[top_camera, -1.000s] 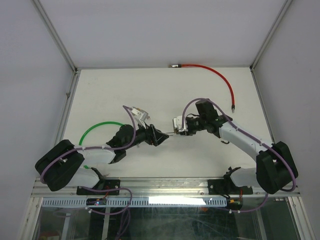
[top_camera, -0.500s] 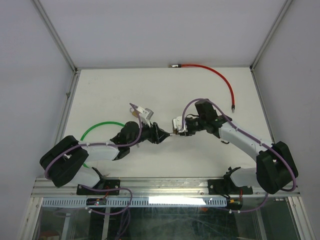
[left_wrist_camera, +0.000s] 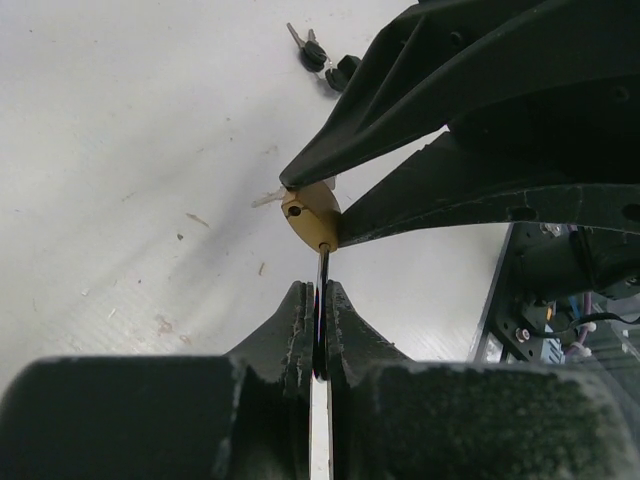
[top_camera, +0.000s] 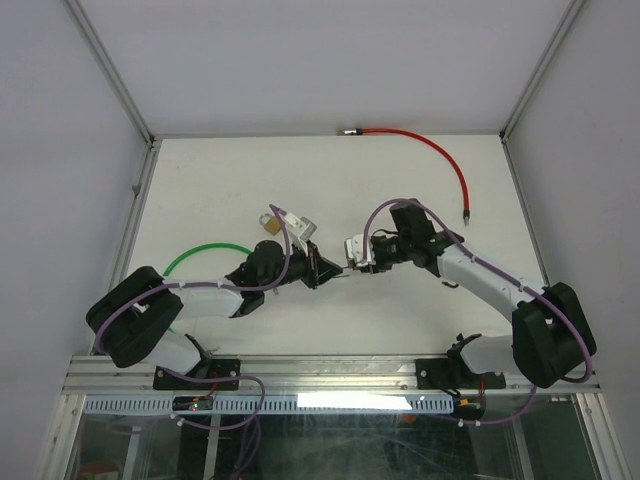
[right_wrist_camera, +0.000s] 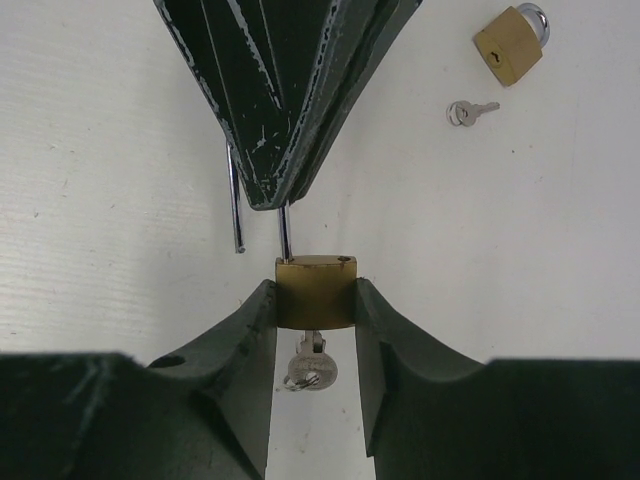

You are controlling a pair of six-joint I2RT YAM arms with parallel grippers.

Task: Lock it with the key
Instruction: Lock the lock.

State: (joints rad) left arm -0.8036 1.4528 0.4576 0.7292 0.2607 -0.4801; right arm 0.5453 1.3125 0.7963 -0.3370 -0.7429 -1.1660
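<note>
- Now grips padlock (right_wrist_camera: 316,290) between arms in part-open right gripper (right_wrist_camera: 315,300), key (right_wrist_camera: 308,368) seated behind.
- Pinches shackle (left_wrist_camera: 322,268) in closed left gripper (left_wrist_camera: 316,292), straight opposite.
- Needs shackle swung in line, pushed lengthwise.

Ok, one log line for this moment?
left gripper shut on shackle | right gripper gripping padlock body | key inserted underneath | shackle open, free leg out

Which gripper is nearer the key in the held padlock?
Right. The right gripper clamps the padlock, the key hanging between its fingers; the left gripper pinches the shackle at the opposite end.
</note>
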